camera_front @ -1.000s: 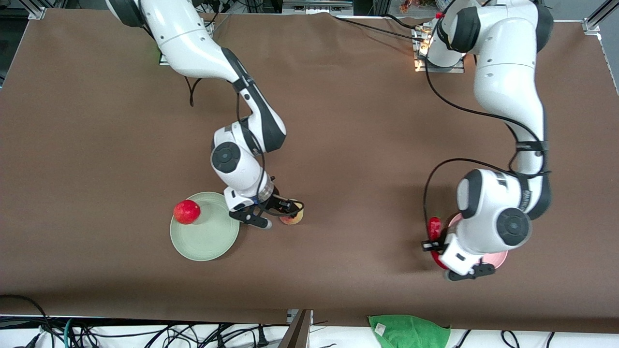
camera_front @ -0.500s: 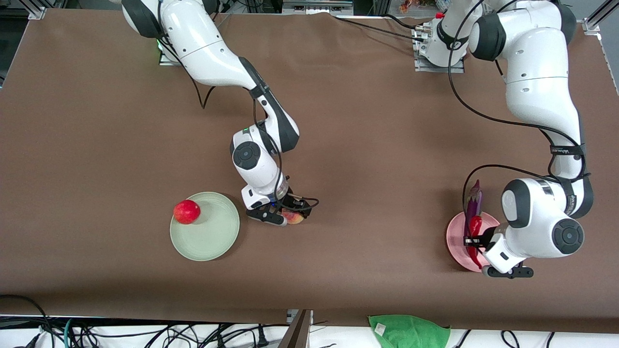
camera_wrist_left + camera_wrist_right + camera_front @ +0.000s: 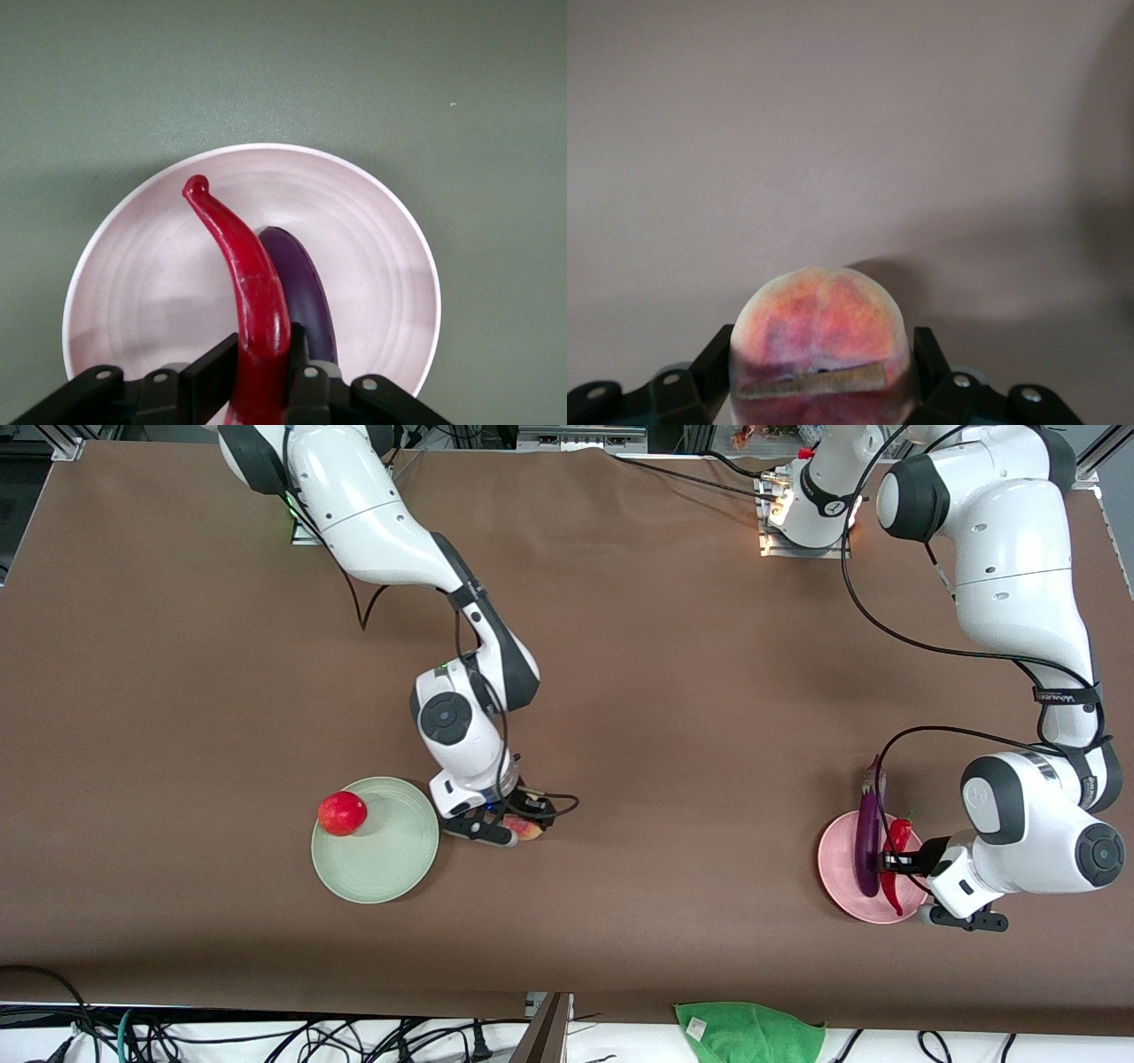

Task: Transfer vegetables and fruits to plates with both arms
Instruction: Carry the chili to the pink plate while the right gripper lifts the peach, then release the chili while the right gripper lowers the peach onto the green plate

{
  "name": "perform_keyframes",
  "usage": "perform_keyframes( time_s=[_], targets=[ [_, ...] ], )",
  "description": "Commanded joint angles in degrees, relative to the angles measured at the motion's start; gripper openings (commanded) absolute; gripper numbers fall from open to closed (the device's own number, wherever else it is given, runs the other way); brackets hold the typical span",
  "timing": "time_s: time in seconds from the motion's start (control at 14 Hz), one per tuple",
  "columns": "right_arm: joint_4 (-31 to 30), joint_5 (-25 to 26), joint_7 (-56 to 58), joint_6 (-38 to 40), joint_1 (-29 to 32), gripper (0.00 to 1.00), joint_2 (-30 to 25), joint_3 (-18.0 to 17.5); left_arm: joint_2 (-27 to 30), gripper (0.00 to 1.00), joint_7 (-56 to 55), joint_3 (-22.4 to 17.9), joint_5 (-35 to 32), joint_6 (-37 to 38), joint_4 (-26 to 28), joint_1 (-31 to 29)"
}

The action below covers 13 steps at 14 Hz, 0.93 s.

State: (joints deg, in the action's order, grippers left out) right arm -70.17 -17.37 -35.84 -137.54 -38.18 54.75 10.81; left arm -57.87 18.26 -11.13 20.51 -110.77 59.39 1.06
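Note:
My right gripper (image 3: 516, 830) is shut on the orange-pink peach (image 3: 530, 830), low at the table beside the mint green plate (image 3: 390, 868). In the right wrist view the peach (image 3: 819, 323) fills the space between the fingers (image 3: 716, 359). The red apple (image 3: 342, 813) sits on the green plate's rim. My left gripper (image 3: 893, 862) is shut on the red chili pepper (image 3: 897, 841) over the pink plate (image 3: 837, 868). The purple eggplant (image 3: 868, 833) lies on that plate, its stem end past the rim. In the left wrist view the chili (image 3: 248, 266) lies beside the eggplant (image 3: 310, 297) over the plate (image 3: 151, 274).
A green cloth (image 3: 749, 1031) lies at the table's edge nearest the front camera. Cables hang along that edge. The brown table (image 3: 664, 691) stretches between the two arms.
My left gripper has carried the chili toward the left arm's end, and the eggplant on the pink plate now shows. My right gripper has closed round the peach and shifted slightly toward the green plate.

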Motion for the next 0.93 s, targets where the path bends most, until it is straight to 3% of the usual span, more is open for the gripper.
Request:
perform_keyframes(
  time_s=[0.0,0.07,0.14,0.36,0.5,0.64,0.71,0.86],
  targets=[
    [1.43,0.41,9.43,10.06,6.42,0.05,-5.08,-1.05,1.18,1.00,1.44,-0.56,3.91,-0.06,1.61,0.35],
    [1.44,0.24,14.17,12.97,8.71,0.07,-6.14,-1.14,2.14,1.00,1.26,-1.17,5.23,-0.07,1.69,0.43],
    [1.35,0.15,18.22,14.82,10.82,0.17,-6.58,-1.23,3.63,1.00,0.82,-1.27,5.33,0.02,1.78,0.61],
    [0.21,-0.03,26.85,15.55,14.79,0.23,-6.77,-0.88,8.81,1.00,-0.06,-1.35,4.63,1.86,3.79,0.87],
    [-1.55,0.06,28.89,15.55,15.85,0.44,-6.68,-0.88,11.80,1.00,-0.94,-1.53,4.46,6.15,3.98,1.05],
    [-1.55,0.06,29.34,15.63,15.94,0.95,-7.03,-0.88,16.10,1.00,-4.00,-1.36,-0.79,10.29,3.98,1.92],
    [-1.64,0.06,29.25,16.50,15.94,1.00,-7.90,-0.88,18.74,1.00,-6.63,-1.18,-3.86,11.96,4.07,2.54],
    [-1.29,0.06,28.81,20.97,16.03,1.00,-9.57,-0.71,23.31,1.00,-9.55,-1.09,-8.10,17.13,4.07,3.68]
  ],
)
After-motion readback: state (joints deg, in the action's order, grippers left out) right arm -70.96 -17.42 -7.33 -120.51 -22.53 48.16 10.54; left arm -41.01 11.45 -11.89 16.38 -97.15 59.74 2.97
